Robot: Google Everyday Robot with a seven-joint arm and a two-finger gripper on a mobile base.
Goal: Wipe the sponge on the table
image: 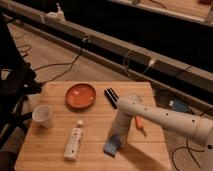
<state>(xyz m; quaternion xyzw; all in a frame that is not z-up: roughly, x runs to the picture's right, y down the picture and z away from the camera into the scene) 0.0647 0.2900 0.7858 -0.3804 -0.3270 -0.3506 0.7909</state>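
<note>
One camera is looking down at an angle over the table, from beyond its near edge, taking in most of the top. The gripper is hanging low-centre in view, at the sponge.

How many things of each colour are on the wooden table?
Orange: 2, the round orange bowl and a small orange stick-shaped thing.
White: 2, the white paper cup and white plastic bottle.
Blue: 1, the soft blue sponge, with the robot's end effector right over it.
Black: 1, the black rectangular block.
Total: 6.
</note>
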